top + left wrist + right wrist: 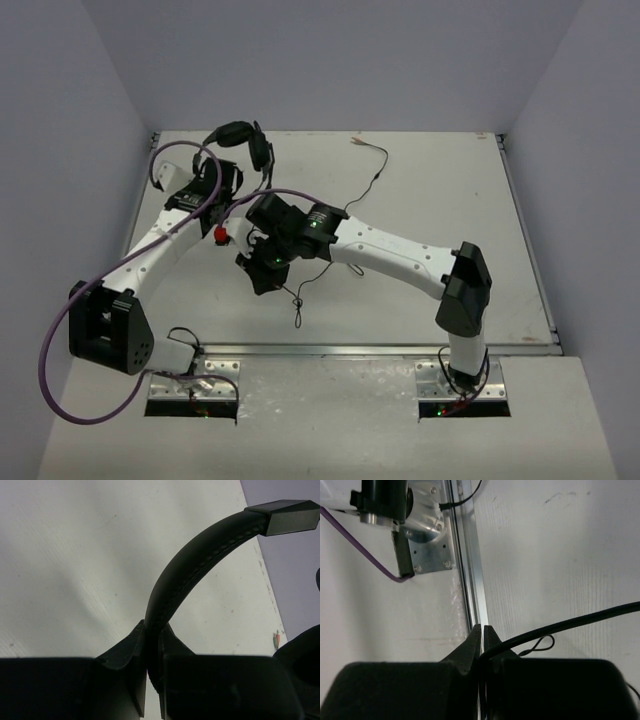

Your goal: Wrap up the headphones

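The black headphones (247, 140) are held above the far left of the table, earcups to the right of the arched headband (200, 555). My left gripper (152, 647) is shut on the headband, seen from above at the left gripper (222, 158). An earcup (305, 650) shows at the right edge of the left wrist view. The thin black cable (570, 622) runs between the fingers of my right gripper (482, 647), which is shut on it. From above, the right gripper (268, 280) points at the near edge in mid-table. A small cable loop (297, 312) lies below it, and the plugs (358, 141) lie at the far side.
Thick purple robot cable (60, 340) arcs along the left arm and across to the right wrist. The left arm's base plate (422, 535) and the table's metal front rail (472, 580) lie just ahead of the right gripper. White walls close in the table.
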{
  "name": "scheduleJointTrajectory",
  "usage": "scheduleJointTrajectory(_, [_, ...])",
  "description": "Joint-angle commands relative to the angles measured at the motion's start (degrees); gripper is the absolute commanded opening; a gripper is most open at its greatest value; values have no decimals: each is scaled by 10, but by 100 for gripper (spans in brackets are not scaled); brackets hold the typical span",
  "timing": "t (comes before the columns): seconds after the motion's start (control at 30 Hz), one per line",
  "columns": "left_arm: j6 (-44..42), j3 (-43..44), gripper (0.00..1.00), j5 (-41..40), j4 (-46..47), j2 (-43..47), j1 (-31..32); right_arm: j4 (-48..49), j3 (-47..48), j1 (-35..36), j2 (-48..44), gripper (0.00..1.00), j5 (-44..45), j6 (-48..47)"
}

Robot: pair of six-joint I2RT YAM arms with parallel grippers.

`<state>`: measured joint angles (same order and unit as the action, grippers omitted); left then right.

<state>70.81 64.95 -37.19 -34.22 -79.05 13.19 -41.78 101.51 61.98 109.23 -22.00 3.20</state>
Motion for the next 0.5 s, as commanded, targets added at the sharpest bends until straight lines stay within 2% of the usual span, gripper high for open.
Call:
scheduleJointTrajectory(0.0, [-19, -40, 0, -36, 83, 27, 17, 40, 65, -18, -52, 1, 17, -63])
scheduleJointTrajectory(0.2, [-81, -49, 0, -138, 98, 34, 86, 62, 13, -64, -120, 1, 40, -61])
scheduleJointTrajectory(0.27, [-89, -60, 0, -128, 94, 33, 92, 76, -11, -84, -156, 1, 35, -59])
scheduleJointTrajectory(0.33, [-125, -84, 0, -112, 138, 32, 92, 83, -26, -95, -183, 1, 27, -58])
scheduleJointTrajectory(0.47, [-134, -89, 0, -40, 159, 17, 90, 101, -78, -96, -211, 1, 22, -62])
